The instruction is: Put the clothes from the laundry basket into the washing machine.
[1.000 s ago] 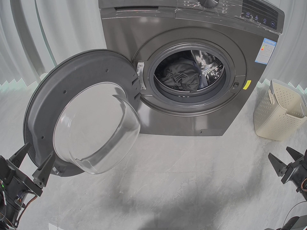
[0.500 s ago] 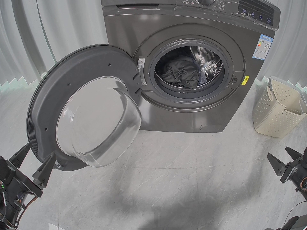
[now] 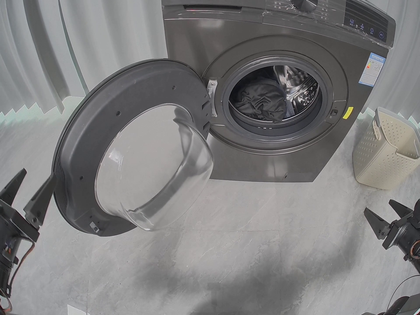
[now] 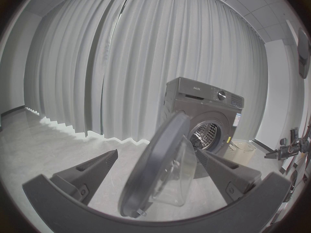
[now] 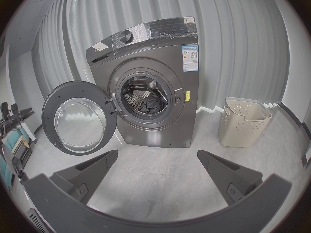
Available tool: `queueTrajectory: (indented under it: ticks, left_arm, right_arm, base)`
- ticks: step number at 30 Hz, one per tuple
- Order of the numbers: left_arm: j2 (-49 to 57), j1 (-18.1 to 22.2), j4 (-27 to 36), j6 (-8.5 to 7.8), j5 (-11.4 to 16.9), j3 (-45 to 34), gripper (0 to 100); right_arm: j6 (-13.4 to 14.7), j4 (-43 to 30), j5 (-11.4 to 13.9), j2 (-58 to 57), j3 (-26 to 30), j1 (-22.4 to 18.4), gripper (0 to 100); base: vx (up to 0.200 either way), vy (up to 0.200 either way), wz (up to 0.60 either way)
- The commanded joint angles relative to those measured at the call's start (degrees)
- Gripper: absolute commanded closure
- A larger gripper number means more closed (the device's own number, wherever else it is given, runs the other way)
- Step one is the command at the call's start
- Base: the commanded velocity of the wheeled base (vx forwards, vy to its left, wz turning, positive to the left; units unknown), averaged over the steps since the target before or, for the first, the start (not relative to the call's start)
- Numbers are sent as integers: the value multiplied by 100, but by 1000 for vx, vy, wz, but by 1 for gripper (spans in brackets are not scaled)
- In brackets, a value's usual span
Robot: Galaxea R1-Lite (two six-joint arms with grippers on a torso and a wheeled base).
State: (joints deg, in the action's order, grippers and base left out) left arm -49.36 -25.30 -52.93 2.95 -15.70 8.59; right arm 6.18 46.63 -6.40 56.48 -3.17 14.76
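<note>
You have the washing machine (image 3: 280, 162) far ahead of you, a bit to the right. Its round door (image 3: 83, 154) is swung wide open to the left. Look inside the drum: dark clothes (image 3: 261, 103) lie in a heap at the bottom, near the front of the hole. The laundry basket (image 3: 385, 154) stands upright on the floor (image 3: 245, 250), near the machine on its right side.

Your left fingers (image 3: 40, 197) are spread wide apart and hold nothing. They hang low on the near left, close to the outer edge of the open door. You cannot tell from here if they touch it.

Your right fingers (image 3: 377, 224) are spread apart too, with nothing between them. They hang low on the near right, closer to you than the basket and apart from it.

Pale curtains (image 3: 109, 31) hang behind the machine.
</note>
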Motion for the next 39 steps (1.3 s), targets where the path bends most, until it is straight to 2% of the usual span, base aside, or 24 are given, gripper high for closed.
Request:
queueTrajectory:
  ticks: [1,3,4,5,6,9,11,13,14,17,19,23,27,30,34,36,37,39]
  left_arm:
    - [331,816,1048,-128,498,1092,0]
    - [313,895,1584,-119,797,1461,0]
    - [304,904,1637,-119,832,1505,0]
    - [278,930,2015,-128,1043,1689,0]
    - [260,930,2147,-128,1166,1725,0]
    - [84,974,2525,-102,1790,1821,0]
    - [-232,1176,2507,-93,2054,1900,0]
    - [-654,1642,2393,-119,2344,2041,0]
    - [-715,1703,2375,-119,2396,2067,0]
    - [-1234,2275,2006,-128,3064,2182,0]
    - [-1489,2477,1778,-119,3328,2182,0]
    - [-1744,2442,1602,-102,3583,2111,0]
    - [-1911,2336,1611,-154,4040,1927,0]
    - [-1981,2248,1602,-181,4128,1830,0]
    - [-1884,1835,1602,-119,4145,1742,0]
    - [-1876,1818,1602,-119,4145,1742,0]
    - [-1744,1378,1611,-66,4145,1689,0]
    - [-1656,1044,1619,-14,4137,1672,0]
  right_arm:
    - [6,4,-2,21,-17,9,0]
    - [6,4,-2,21,-17,9,0]
    - [6,4,-2,21,-17,9,0]
    - [6,-5,7,21,-17,9,0]
    - [6,-5,34,21,-17,9,0]
    - [6,-5,42,21,-17,9,0]
    - [6,-13,42,12,-17,9,0]
    - [-3,-5,51,12,-17,9,0]
    - [-3,-5,51,12,-17,9,0]
    - [-12,-5,51,-5,-26,9,0]
    - [-12,-13,78,-5,-70,9,0]
    - [-12,-22,86,21,-131,9,0]
    - [-12,-22,86,74,-184,9,0]
    - [-12,-5,95,100,-184,9,0]
    - [-12,-5,86,109,-193,9,0]
    - [-12,-5,86,109,-184,9,0]
    - [-3,-5,86,127,-193,9,0]
    - [-3,-5,86,144,-184,9,0]
  base:
    - [0,0,0]
    - [0,0,0]
    - [0,0,0]
    - [0,0,0]
    - [0,0,0]
    - [0,0,0]
    - [0,0,0]
    - [0,0,0]
    - [0,0,0]
    - [0,0,0]
    - [0,0,0]
    - [0,0,0]
    - [0,0,0]
    - [0,0,0]
    - [0,0,0]
    - [0,0,0]
    - [0,0,0]
    - [0,0,0]
